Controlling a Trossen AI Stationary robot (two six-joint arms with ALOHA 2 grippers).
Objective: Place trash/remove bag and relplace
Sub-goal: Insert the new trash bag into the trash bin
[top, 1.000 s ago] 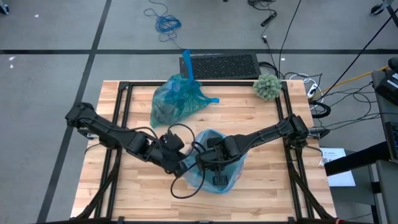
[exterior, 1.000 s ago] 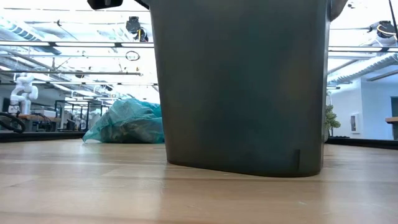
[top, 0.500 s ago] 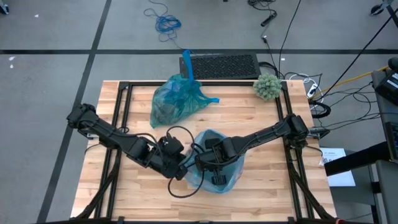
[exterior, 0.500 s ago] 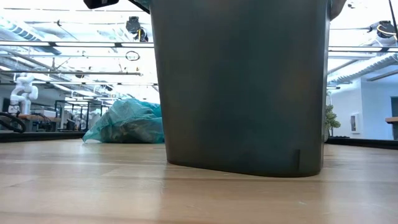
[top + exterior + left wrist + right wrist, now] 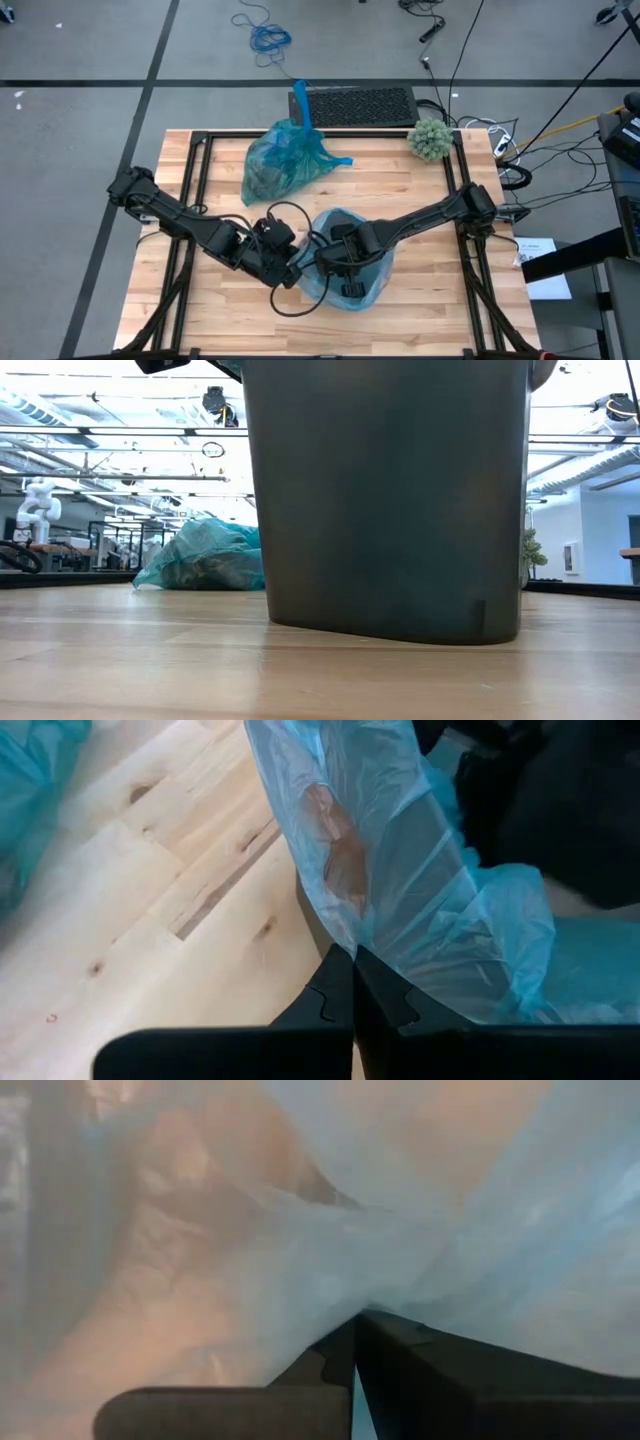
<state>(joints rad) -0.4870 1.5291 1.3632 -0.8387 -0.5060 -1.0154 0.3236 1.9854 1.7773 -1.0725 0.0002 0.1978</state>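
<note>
Nearest of all, a dark grey bin (image 5: 385, 500) is seen standing upright on the wooden table (image 5: 420, 190), filling most of the low view; from above it lies toward the table's front, and a fresh translucent blue liner bag (image 5: 345, 270) is draped over its rim. The left gripper (image 5: 292, 274) is set at the liner's left edge, its fingers (image 5: 345, 995) pressed together on a fold of the blue film, with the bin's dark rim just beside them. The right gripper (image 5: 340, 258) is reached down into the bin's mouth from the right; its fingers (image 5: 350, 1355) are likewise closed, pinching the liner film, which fills that wrist view. What lies inside the bin cannot be made out. Farther back, well apart from the bin, a full blue trash bag (image 5: 285, 160) is laid on the table, dark crumpled trash (image 5: 268, 175) showing dimly through it; its tied neck is pointed toward the far edge, so its long axis runs from near to far. At the far right corner a fuzzy grey-green ball (image 5: 431, 139) is rested, and beyond the far edge a black mat (image 5: 352, 104) is laid on the floor.
</note>
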